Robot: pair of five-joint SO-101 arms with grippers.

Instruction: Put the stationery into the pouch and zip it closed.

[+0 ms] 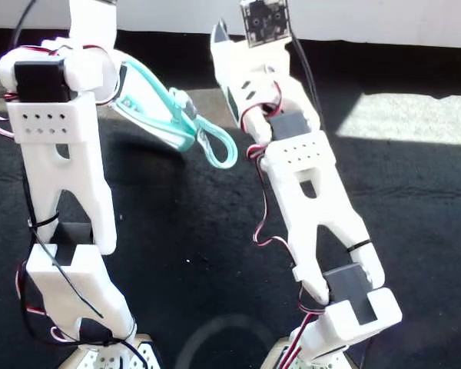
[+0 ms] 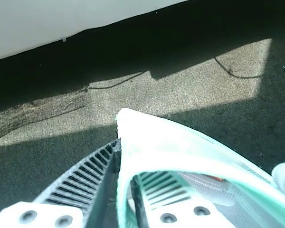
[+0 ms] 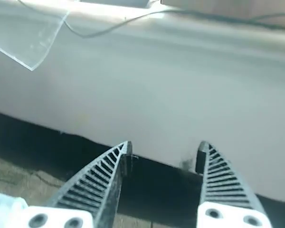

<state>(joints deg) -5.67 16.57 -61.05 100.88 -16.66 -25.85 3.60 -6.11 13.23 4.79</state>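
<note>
Clamping the pouch, the left end effector holds it aloft at eleven o'clock, likely steadying it for the wide-open, empty right end effector.

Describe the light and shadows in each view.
High view: hard sunlight makes a bright patch on the mat at upper right, while the rest lies in shade. Left wrist view: a sunlit band crosses the mat between dark shadows, and the rim of the pouch is washed out white. Right wrist view: the open right gripper sits dark against a bright wall.
</note>
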